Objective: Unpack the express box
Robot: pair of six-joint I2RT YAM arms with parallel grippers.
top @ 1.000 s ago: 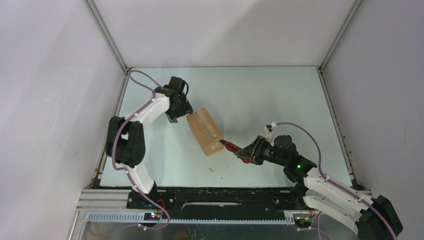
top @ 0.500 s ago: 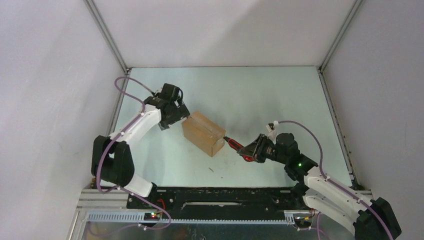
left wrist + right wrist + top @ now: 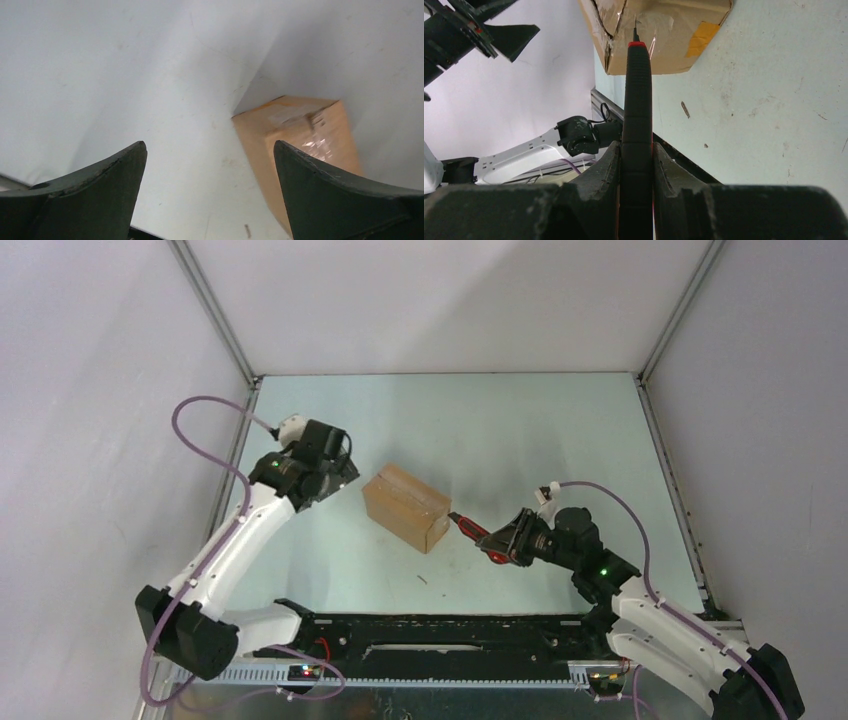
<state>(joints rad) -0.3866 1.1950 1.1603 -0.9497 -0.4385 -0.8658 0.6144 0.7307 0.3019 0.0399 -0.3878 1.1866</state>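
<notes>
While left gripper wide apart, right gripper tight on ribbed knife beside cardboard express box.

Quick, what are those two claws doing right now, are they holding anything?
Left gripper: open, empty.
Right gripper: closed on the slim red-and-black-handled knife.

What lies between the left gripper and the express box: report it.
Only bare table; the top external view shows the left gripper and express box apart.
</notes>
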